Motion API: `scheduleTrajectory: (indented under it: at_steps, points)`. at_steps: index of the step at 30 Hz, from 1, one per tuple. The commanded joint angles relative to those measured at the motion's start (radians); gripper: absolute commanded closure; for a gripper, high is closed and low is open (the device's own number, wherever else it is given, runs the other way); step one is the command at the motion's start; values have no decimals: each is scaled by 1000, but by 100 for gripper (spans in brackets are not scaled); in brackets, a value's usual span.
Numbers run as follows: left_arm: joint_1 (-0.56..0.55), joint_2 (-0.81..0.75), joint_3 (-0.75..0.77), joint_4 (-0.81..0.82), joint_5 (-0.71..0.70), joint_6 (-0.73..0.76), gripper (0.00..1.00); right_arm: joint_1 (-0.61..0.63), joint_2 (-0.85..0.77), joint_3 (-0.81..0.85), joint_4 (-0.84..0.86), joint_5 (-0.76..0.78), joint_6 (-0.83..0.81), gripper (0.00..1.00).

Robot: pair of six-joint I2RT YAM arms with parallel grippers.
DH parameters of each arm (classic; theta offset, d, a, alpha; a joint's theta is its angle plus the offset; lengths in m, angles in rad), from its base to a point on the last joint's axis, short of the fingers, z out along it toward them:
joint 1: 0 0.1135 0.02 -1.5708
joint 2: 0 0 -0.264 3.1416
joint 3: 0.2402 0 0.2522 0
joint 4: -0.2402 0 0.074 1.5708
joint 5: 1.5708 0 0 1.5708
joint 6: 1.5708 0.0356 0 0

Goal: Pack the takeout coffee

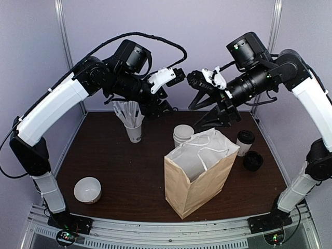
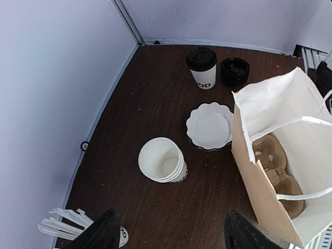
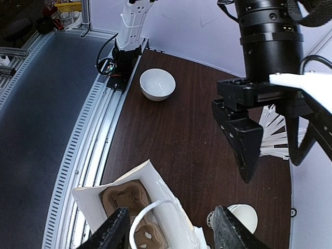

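Note:
The takeout coffee [image 1: 245, 141], a white cup with dark lettering and a black domed lid, stands upright at the back right of the table, right of the brown paper bag [image 1: 199, 174]. It also shows in the left wrist view [image 2: 202, 67], far from the fingers. It is out of the right wrist view. My left gripper [image 1: 158, 106] [image 2: 168, 236] is open and empty, high above the back of the table. My right gripper [image 1: 210, 111] [image 3: 171, 231] is open and empty, raised above the bag's open mouth [image 3: 150, 207]. A cardboard cup carrier [image 2: 277, 166] [image 3: 124, 199] lies inside the bag.
A stack of black lids [image 1: 253, 161] [image 2: 235, 71] sits beside the coffee. A stack of lidless white cups [image 1: 182, 134] [image 2: 162, 160] and a scalloped white plate [image 2: 210, 126] stand behind the bag. A cup of white stirrers [image 1: 134, 129] is at the back left, a white bowl [image 1: 87, 190] [image 3: 157, 83] at the front left.

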Motion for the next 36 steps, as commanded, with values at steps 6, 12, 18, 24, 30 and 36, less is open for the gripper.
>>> scheduleTrajectory:
  at_steps: [6, 12, 18, 24, 30, 36]
  points:
    - [-82, -136, -196, 32, 222, -74, 27, -144, -185, -138, -176, -82, -87, 33]
    - [-151, -122, -248, 73, 224, -73, 26, -148, -351, -427, -217, -72, -138, 21]
    - [-178, -40, -198, 119, 183, -69, 31, -149, -391, -552, -139, -5, -117, 23]
    - [-178, 25, -156, 144, 175, -51, 46, -138, -343, -538, -67, -45, -103, 37]
    - [-177, 27, -130, 152, 129, -55, 100, -103, -263, -460, -17, -55, -65, 86]
    - [-162, -38, -107, 145, 13, -11, 100, -80, -180, -247, -11, -84, -24, 100]
